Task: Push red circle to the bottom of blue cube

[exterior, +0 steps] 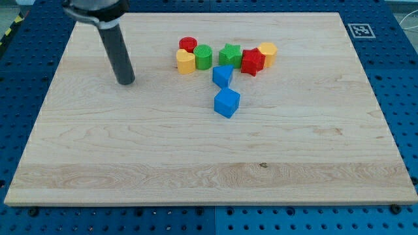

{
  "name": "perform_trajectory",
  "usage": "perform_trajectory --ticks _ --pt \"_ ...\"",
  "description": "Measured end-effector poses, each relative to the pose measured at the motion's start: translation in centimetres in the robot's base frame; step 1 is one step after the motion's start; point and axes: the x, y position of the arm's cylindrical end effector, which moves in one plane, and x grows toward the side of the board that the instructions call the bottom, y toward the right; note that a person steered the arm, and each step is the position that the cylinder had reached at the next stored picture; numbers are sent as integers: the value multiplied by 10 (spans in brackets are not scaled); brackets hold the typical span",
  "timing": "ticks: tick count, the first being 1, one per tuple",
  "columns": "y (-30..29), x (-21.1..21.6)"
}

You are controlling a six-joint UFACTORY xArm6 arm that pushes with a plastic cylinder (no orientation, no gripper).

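Note:
The red circle (188,44) sits near the view's top centre, touching a yellow block (185,61) below it and a green cylinder (203,57) to its right. The blue cube (226,102) lies lower, near the board's middle. A second blue block (223,75) sits just above the cube. My tip (125,81) rests on the board well to the left of the whole cluster, apart from every block.
A green star (230,55), a red star (252,61) and a yellow hexagon (267,51) continue the row to the right. The wooden board (196,163) lies on a blue perforated table. A marker tag (358,30) is at the top right.

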Motion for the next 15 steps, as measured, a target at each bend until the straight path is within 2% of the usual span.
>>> perform_trajectory --ticks 2,4,7,8,10,15 --pt "7 -55" --pt "66 -64" --pt "66 -120" --pt "87 -129" --pt "123 -129" --pt "123 -92"
